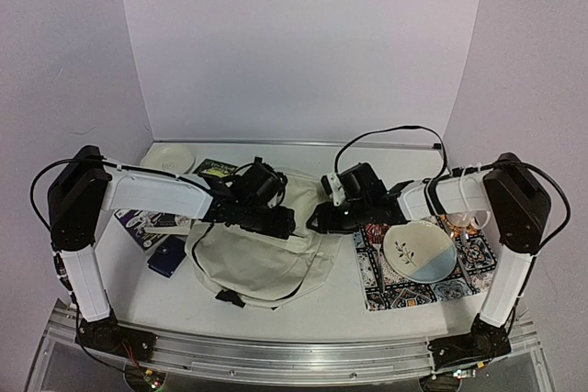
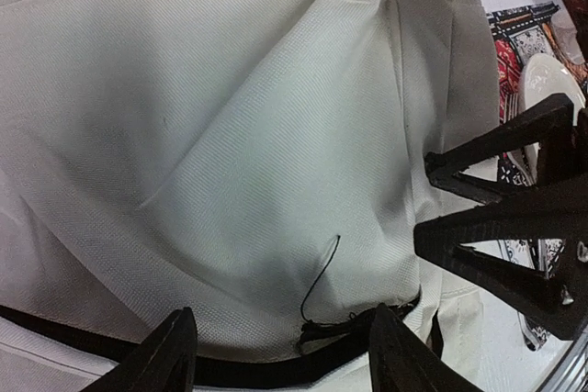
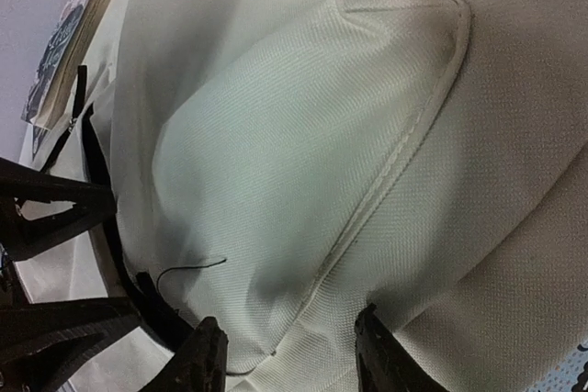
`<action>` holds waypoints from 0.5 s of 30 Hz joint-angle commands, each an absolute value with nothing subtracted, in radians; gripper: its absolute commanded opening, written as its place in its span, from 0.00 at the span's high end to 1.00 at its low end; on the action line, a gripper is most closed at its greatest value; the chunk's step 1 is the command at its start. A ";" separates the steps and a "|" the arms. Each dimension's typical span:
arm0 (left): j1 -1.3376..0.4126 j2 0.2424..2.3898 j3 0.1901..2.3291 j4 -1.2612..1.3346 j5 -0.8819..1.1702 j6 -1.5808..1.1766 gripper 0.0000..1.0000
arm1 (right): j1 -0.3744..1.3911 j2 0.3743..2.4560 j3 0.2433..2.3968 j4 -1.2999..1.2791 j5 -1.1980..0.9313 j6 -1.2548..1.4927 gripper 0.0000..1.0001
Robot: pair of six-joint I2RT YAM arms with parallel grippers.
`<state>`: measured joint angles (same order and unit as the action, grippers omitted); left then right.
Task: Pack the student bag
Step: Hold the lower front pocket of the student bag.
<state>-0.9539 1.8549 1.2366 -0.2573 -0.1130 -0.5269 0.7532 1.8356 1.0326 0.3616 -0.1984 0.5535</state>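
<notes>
1. Cream fabric fills both wrist views. The student bag (image 1: 262,259) lies slumped at the middle of the tabletop (image 1: 129,305), between the two arms. A dark book (image 1: 213,169) and a blue item (image 1: 168,256) lie to its left, and a patterned mat (image 1: 390,297) lies to its right.
2. The left jaws are spread with nothing gripped and hang low over the middle of the bag. The right jaws are likewise released, just above its far right part.
3. The step in hand is judged to be opening the bag's mouth so that the books can be put in. No opening is visible yet.
4. A black band (image 2: 276,372) is seen on the fabric just beneath the left jaws. It is probably the zipper line or lining, and it should be aimed for rather than the plain panel, since a pinch of flat cloth would likely lift the whole bag.
5. One side should be held down while the other is drawn away, so that the soft fabric parts instead of sliding.
6. The two sets of jaws stand near each other, so their closing paths should be kept apart.
7. The loose thread (image 2: 322,282) should be left out of the pinch.
8. A plate (image 1: 420,252) on the mat sits just beside the right arm (image 1: 459,195), so wide sweeps there should be avoided.
</notes>
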 commanded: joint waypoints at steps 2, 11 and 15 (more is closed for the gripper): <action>-0.953 1.855 1.218 -0.202 -0.041 -0.535 0.37 | 0.757 1.923 1.084 0.396 -0.242 0.604 0.58; -0.953 1.845 1.193 -0.159 -0.017 -0.503 0.41 | 0.763 1.965 1.096 0.446 -0.286 0.623 0.78; -0.952 1.791 1.194 -0.175 -0.100 -0.477 0.41 | 0.763 1.935 1.098 0.447 -0.304 0.608 1.00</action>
<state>-0.9520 1.8542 1.1970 -0.1896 -0.0470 -0.5147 0.7481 1.9423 1.0685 0.4416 -0.2359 0.6150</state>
